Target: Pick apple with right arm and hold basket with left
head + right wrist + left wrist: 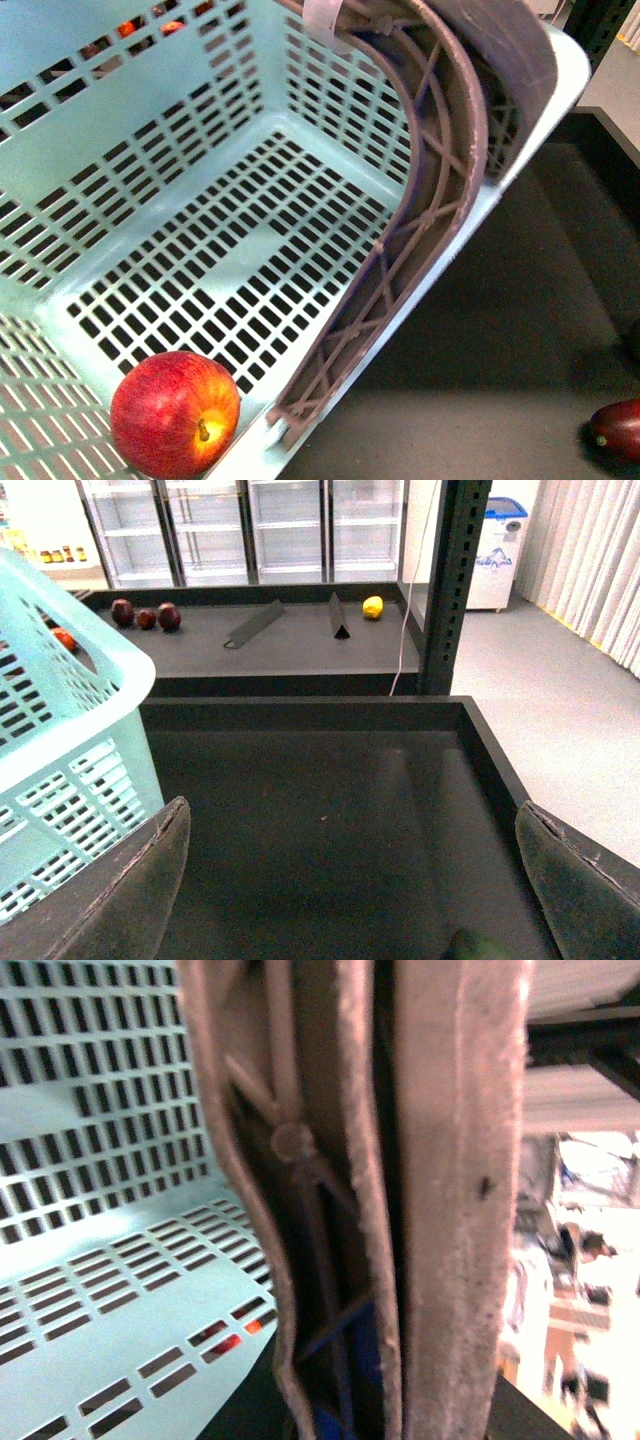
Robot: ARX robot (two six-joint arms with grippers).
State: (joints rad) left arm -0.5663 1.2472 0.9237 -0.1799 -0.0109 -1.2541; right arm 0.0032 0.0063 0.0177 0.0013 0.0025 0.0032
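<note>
Two claws, two jobs; status below.

Apple [175, 412] sits inside the basket [130, 100], on the slotted floor in the near corner, about 7 o'clock in the front view, stem dimple showing; so the pick half looks done to me, and the hold half is the live step.

Right claw [350, 810]: released, fingers spread wide, nothing between them; it hangs over bare dark worktop [300, 780] with the basket wall just beside one finger; arm pitched forward and down, camera looking across the worktop.

Left claw: wrist camera is right up against the handle [300, 1160], lattice ribs filling the middle of the frame; I can pick out my own fingers there, clenched on the handle. Front view shows the basket tilted, handle sweeping from 12 down to 6 o'clock; that fits a lift by the handle, but it's inference.

Maroon fruit [618, 428] lies on the worktop at 4 o'clock, outside the basket; not my target.

Next: hold the basket level and steady; right arm clear of the rim. Risk: a glossy round apple on a tilted slotted floor could roll.
</note>
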